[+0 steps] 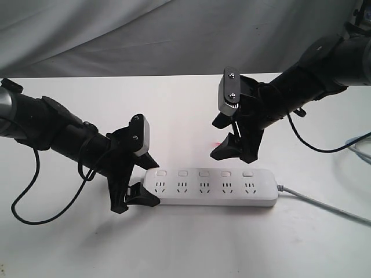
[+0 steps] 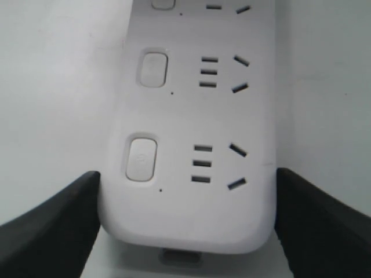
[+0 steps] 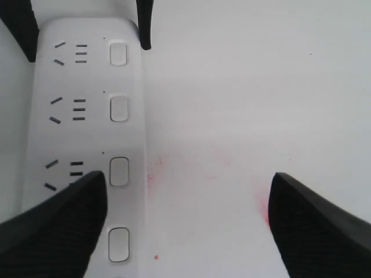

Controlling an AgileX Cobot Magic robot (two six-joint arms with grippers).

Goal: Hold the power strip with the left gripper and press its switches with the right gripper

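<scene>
We see a white power strip [image 1: 211, 188] lying flat on a white table [image 1: 69, 249], gripped at one end by the left gripper [image 1: 155, 184].
Its fingers are clamped on the strip's rounded end, one on each long side. The right gripper [image 1: 214, 141] hangs above the table just behind the switches [image 1: 203, 173], fingers wide apart, touching nothing.

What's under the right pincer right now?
Under the open right pincer: bare white table with a faint red stain; one finger overlaps the power strip, hiding part of a socket set.
</scene>
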